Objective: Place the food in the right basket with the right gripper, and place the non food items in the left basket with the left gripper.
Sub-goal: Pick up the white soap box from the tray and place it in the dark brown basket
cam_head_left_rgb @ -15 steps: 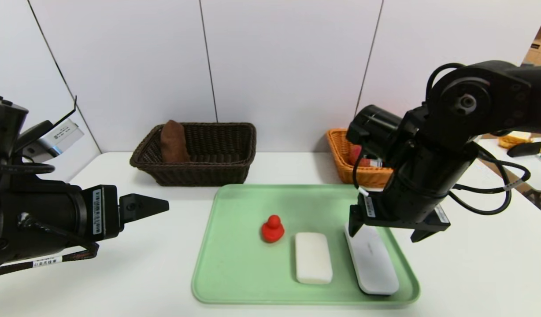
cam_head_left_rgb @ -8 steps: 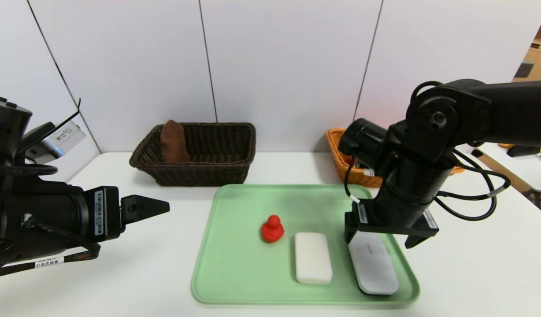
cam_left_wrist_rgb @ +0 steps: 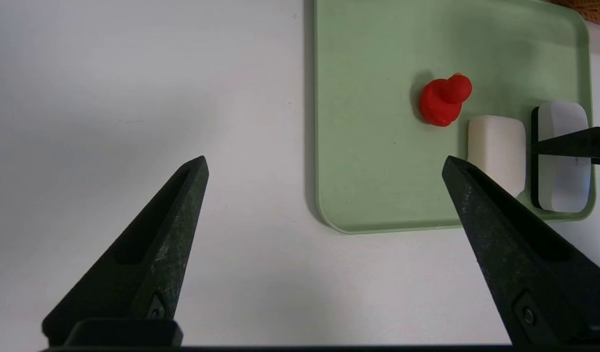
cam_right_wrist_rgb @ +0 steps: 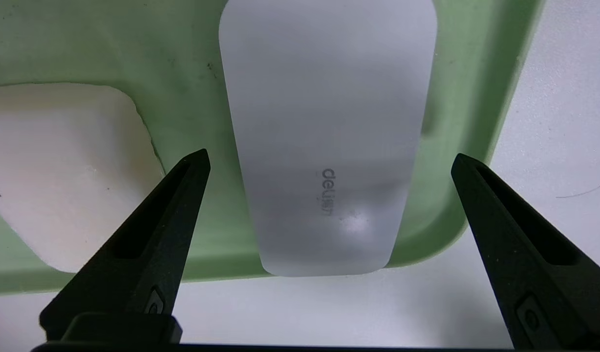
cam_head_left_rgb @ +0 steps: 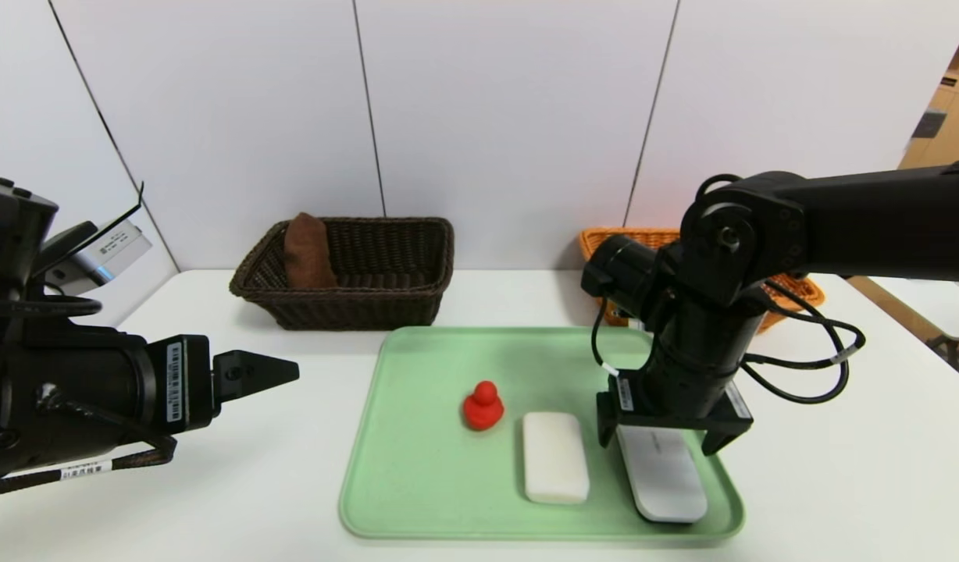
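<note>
On the green tray (cam_head_left_rgb: 417, 468) lie a red toy duck (cam_head_left_rgb: 482, 406), a white block (cam_head_left_rgb: 555, 457) and a white flat case (cam_head_left_rgb: 663, 480). My right gripper (cam_head_left_rgb: 657, 446) is open, low over the case, one finger on each side of it. In the right wrist view the case (cam_right_wrist_rgb: 324, 132) lies between the open fingers and the white block (cam_right_wrist_rgb: 60, 166) is beside it. My left gripper (cam_head_left_rgb: 288, 367) is open and empty over the table left of the tray. The left wrist view shows the duck (cam_left_wrist_rgb: 444, 100), the block (cam_left_wrist_rgb: 495, 146) and the case (cam_left_wrist_rgb: 564, 166).
A dark brown basket (cam_head_left_rgb: 354, 269) stands at the back left with a brown object (cam_head_left_rgb: 308, 250) in it. An orange basket (cam_head_left_rgb: 628, 242) stands at the back right, partly hidden by my right arm. The white table (cam_head_left_rgb: 253, 484) surrounds the tray.
My right arm has come down and slightly left, bringing its open gripper lower over the white case. The left arm has barely moved.
</note>
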`<state>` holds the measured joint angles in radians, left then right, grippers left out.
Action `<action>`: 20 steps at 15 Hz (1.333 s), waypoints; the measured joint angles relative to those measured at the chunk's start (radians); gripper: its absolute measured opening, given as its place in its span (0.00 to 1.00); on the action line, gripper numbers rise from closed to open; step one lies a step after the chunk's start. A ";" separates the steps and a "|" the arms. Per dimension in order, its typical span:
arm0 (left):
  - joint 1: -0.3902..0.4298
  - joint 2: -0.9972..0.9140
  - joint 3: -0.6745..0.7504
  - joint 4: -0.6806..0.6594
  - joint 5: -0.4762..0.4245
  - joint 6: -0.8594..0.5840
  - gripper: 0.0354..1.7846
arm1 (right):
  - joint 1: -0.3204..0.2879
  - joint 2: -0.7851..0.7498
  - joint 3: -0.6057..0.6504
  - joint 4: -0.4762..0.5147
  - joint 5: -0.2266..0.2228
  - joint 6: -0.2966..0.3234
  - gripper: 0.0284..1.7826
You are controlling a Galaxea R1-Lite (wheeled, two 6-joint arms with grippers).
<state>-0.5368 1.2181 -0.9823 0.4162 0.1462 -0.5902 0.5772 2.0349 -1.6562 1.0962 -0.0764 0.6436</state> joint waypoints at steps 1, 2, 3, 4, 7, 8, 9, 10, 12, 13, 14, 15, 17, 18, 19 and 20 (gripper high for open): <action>0.000 0.000 0.000 0.000 0.000 0.000 0.94 | 0.000 0.008 0.000 -0.011 0.000 0.000 0.95; 0.000 0.000 0.001 0.000 0.000 -0.001 0.94 | -0.001 0.016 0.001 -0.026 -0.001 -0.001 0.95; 0.000 -0.001 0.001 0.000 0.000 -0.001 0.94 | -0.001 0.022 0.001 -0.032 -0.001 -0.002 0.88; 0.000 -0.001 0.001 0.000 0.000 -0.001 0.94 | -0.001 0.032 0.001 -0.038 -0.001 -0.001 0.76; 0.000 -0.001 0.003 0.000 0.000 -0.001 0.94 | -0.001 0.046 0.000 -0.039 0.001 0.001 0.57; 0.000 -0.001 0.006 0.000 0.000 -0.001 0.94 | -0.002 0.048 0.000 -0.039 0.000 0.000 0.56; 0.000 -0.001 0.007 0.000 0.000 -0.001 0.94 | -0.005 0.047 0.000 -0.039 -0.001 0.000 0.55; 0.000 -0.001 0.008 0.000 0.000 -0.001 0.94 | -0.006 0.045 -0.001 -0.039 -0.002 0.000 0.55; 0.000 -0.002 0.009 0.000 0.000 -0.001 0.94 | -0.010 0.028 -0.029 -0.039 0.001 0.001 0.55; 0.000 -0.003 0.013 0.000 0.000 -0.001 0.94 | -0.011 0.013 -0.053 -0.038 0.002 0.001 0.55; 0.000 -0.004 0.017 0.000 0.000 -0.001 0.94 | -0.010 -0.008 -0.091 -0.038 0.004 0.001 0.55; 0.000 -0.005 0.020 -0.001 0.000 -0.001 0.94 | -0.010 -0.027 -0.143 -0.041 0.008 -0.003 0.55; -0.001 -0.005 0.023 -0.001 0.000 -0.009 0.94 | -0.008 -0.064 -0.252 -0.086 0.020 -0.023 0.55; -0.002 -0.005 0.023 -0.001 0.000 -0.010 0.94 | -0.005 -0.082 -0.278 -0.150 0.023 -0.052 0.55; -0.002 -0.005 0.024 -0.001 0.000 -0.011 0.94 | 0.001 -0.095 -0.287 -0.240 0.023 -0.090 0.55; -0.002 -0.005 0.026 -0.001 0.000 -0.011 0.94 | 0.013 -0.104 -0.291 -0.366 0.022 -0.148 0.55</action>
<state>-0.5387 1.2128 -0.9560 0.4151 0.1462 -0.6009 0.5898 1.9311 -1.9474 0.7302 -0.0547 0.4955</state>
